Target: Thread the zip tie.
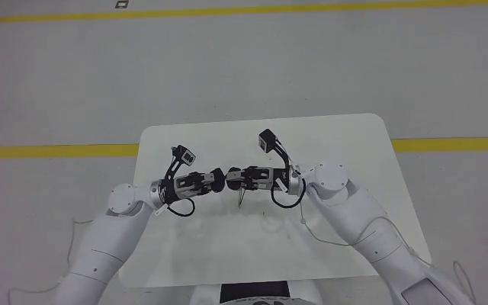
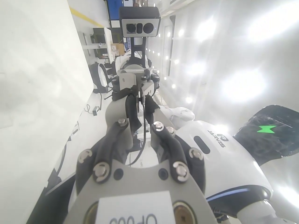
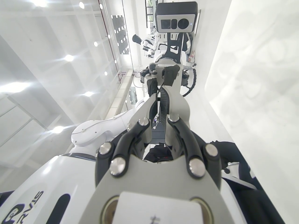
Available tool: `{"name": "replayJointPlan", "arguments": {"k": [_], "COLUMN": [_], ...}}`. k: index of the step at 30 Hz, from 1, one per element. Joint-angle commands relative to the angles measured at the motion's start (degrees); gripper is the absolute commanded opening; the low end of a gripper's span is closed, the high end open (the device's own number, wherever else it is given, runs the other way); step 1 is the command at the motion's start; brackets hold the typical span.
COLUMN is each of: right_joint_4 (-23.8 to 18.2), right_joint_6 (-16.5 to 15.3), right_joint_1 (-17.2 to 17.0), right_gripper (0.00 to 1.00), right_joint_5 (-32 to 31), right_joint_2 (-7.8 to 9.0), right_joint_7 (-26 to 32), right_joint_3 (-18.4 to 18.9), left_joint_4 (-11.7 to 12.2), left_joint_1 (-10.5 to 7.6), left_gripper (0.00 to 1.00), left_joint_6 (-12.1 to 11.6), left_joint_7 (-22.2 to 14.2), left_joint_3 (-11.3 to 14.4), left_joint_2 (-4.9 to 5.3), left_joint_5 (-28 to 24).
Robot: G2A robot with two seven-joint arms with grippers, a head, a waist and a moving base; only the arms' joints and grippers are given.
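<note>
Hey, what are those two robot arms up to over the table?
The left gripper and right gripper meet tip to tip above the white table. Each appears to pinch part of a thin black zip tie, whose loose end hangs toward the table. Whether it is threaded is too small to tell.

Zip tie — smooth, likely plastic

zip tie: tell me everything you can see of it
The zip tie looks like a thin, dark, flexible strap, likely plastic. It is off the white table, up where the left gripper and right gripper meet tip to tip; a loose length hangs below the right gripper toward the table. Head, teeth and whether it is threaded are too small to tell.
</note>
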Motion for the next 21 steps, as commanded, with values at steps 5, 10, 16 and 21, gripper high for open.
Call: {"name": "replayJointPlan", "arguments": {"k": [5, 10, 16, 21], "right_joint_4": [-0.01, 0.02, 0.21, 0.41], "right_joint_6": [0.15, 0.23, 0.25, 0.23], "right_joint_1": [-0.01, 0.04, 0.15, 0.26], "right_gripper": [0.0, 0.0, 0.0, 0.0], "right_joint_5": [-0.16, -0.22, -0.19, -0.1], "right_joint_2": [0.01, -0.01, -0.04, -0.09], "right_joint_7": [0.06, 0.14, 0.21, 0.26], "right_joint_3": [-0.1, -0.22, -0.33, -0.49], "left_joint_4": [0.03, 0.09, 0.18, 0.38], "left_joint_1": [0.03, -0.02, -0.15, -0.24], "left_gripper": [0.05, 0.05, 0.04, 0.03], "left_joint_6": [0.0, 0.0, 0.0, 0.0], "left_joint_7": [-0.05, -0.05, -0.02, -0.01], "left_joint_3": [0.1, 0.2, 0.35, 0.64], "left_joint_2": [0.09, 0.15, 0.22, 0.25], "left_joint_5": [0.04, -0.11, -0.12, -0.14]}}
